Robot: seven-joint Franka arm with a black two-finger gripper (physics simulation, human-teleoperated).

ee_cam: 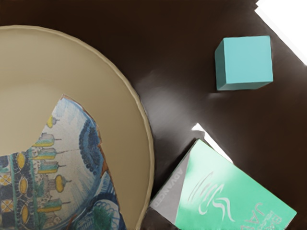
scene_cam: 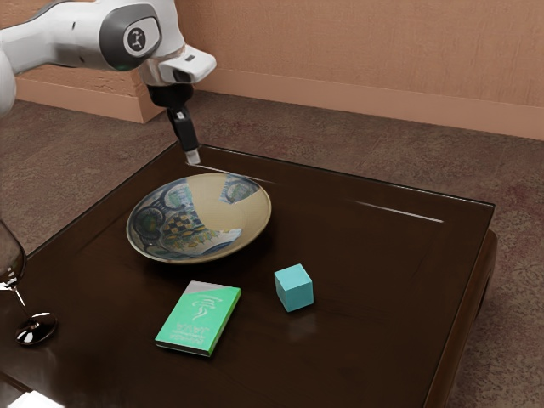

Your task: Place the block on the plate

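Clock faces here are read on the exterior view, twelve at its top. Nearest its camera, on the dark table, a glass stands at eight o'clock from the plate. The green and grey book lies flat at six o'clock from the plate, near its rim. The blue block sits on the table at four o'clock from the plate, off it; the wrist view shows bare table between block and plate, and between block and book. Farther back comes the plate, patterned in part, plain cream elsewhere. Beyond it, near twelve o'clock, hangs my gripper, well apart from the block; whether it is released or clenched I cannot tell. Farthest is the wall.
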